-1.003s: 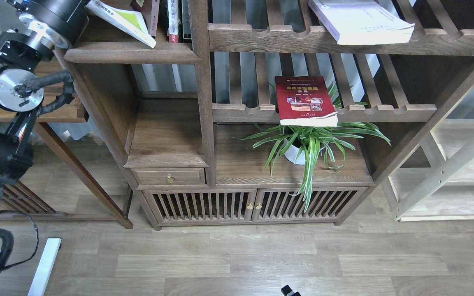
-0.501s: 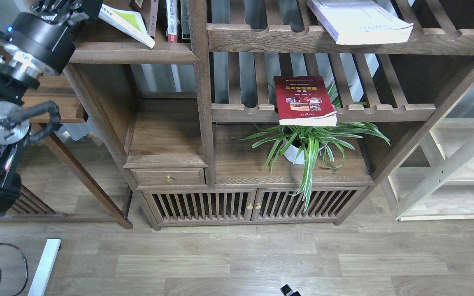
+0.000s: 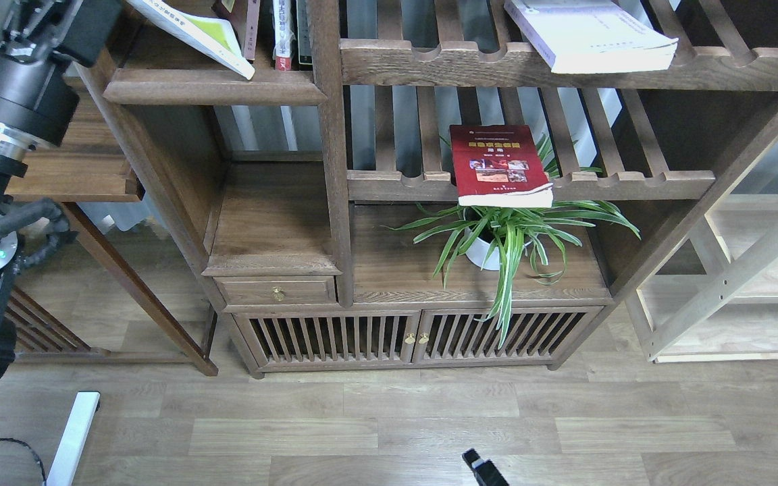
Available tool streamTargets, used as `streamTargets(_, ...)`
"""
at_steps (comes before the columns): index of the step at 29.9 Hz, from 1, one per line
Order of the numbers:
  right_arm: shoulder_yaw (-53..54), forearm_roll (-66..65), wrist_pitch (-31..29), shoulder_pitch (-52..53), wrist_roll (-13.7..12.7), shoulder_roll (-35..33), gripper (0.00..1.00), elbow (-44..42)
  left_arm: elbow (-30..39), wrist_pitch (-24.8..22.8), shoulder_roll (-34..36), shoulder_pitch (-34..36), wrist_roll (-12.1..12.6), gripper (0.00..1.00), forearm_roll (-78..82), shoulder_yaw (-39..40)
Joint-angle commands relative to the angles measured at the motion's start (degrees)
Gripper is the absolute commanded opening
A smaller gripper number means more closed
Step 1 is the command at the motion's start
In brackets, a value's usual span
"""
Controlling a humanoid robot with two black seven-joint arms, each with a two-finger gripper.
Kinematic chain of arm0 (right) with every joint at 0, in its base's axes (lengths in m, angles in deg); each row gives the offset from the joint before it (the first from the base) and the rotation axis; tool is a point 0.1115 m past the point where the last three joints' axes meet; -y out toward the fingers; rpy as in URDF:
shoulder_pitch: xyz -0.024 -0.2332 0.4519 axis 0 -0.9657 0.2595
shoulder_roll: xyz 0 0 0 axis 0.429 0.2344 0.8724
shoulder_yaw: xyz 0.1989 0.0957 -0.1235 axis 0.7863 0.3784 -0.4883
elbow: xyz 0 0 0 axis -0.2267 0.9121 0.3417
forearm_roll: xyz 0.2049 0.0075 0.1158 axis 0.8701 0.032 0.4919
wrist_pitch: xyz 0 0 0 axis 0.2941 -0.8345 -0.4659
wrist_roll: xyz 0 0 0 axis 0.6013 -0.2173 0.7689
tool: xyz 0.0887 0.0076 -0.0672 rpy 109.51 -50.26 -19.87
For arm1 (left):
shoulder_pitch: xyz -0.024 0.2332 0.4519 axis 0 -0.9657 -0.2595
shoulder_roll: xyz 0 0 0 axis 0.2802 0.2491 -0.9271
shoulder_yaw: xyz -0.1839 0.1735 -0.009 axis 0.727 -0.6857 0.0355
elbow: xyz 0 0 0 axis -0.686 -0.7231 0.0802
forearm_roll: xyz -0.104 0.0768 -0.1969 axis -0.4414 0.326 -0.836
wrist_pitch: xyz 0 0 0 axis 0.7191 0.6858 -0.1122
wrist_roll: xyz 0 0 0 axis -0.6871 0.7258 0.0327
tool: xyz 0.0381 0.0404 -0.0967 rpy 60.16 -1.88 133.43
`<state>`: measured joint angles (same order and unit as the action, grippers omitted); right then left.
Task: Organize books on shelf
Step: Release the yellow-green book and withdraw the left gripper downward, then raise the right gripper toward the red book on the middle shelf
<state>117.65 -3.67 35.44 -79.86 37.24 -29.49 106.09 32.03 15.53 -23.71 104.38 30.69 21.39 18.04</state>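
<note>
The yellow-green book (image 3: 208, 35) leans tilted on the solid dark shelf (image 3: 213, 86) at the top left, beside several upright books (image 3: 285, 34). A dark red book (image 3: 499, 165) lies on the middle slatted rack and overhangs its front rail. Up on the top slatted rack rests the thick white book (image 3: 591, 34). My left gripper (image 3: 41, 17) is at the top left corner, just left of the bookcase's side post and of the yellow-green book; the frame edge cuts off its fingers. Only a dark tip of my right gripper (image 3: 485, 470) shows at the bottom edge.
A potted spider plant (image 3: 507, 236) stands under the red book on the cabinet top. A small drawer (image 3: 277, 291) and slatted cabinet doors (image 3: 416, 337) are below. A light wooden rack (image 3: 733, 270) stands to the right and a low wooden table (image 3: 85, 175) to the left.
My left arm has swung to the left, so its gripper now sits left of the bookcase post. The right gripper's tip has come slightly further into view. The books have not moved.
</note>
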Motion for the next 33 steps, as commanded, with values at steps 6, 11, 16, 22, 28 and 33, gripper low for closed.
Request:
streamTargets(6, -2.9, 0.0, 0.0, 0.1, -0.3, 0.0, 0.99, 2.2, -0.4, -10.3, -0.7, -5.6, -6.3, 0.97, -8.3, -0.2)
streamTargets(11, -2.9, 0.0, 0.0, 0.4, -1.3, 0.0, 0.99, 3.6, 0.1, -12.6, -2.2, -9.6, -5.8, 0.98, -12.4, -0.2)
streamTargets(16, -1.1, 0.6, 0.0, 0.8, -1.2, 0.0, 0.99, 5.1, -0.9, -12.7, -2.1, -12.5, -5.1, 0.98, -12.5, -0.8)
streamTargets(22, -0.5, 0.1, 0.0, 1.6, -0.9, -1.0, 0.99, 5.5, -1.0, -12.7, -5.3, -15.8, -4.6, 0.99, -12.7, -0.3)
streamTargets(28, -3.3, 0.2, 0.0, 3.6, -1.1, -8.3, 0.99, 5.6, -1.0, -12.7, -6.6, -17.0, -4.6, 0.99, -16.0, -0.7)
streamTargets(33, -3.1, 0.1, 0.0, 0.8, -1.2, -12.3, 0.99, 5.6, -1.3, -12.7, -9.1, -18.1, -5.2, 0.98, -16.4, -1.0)
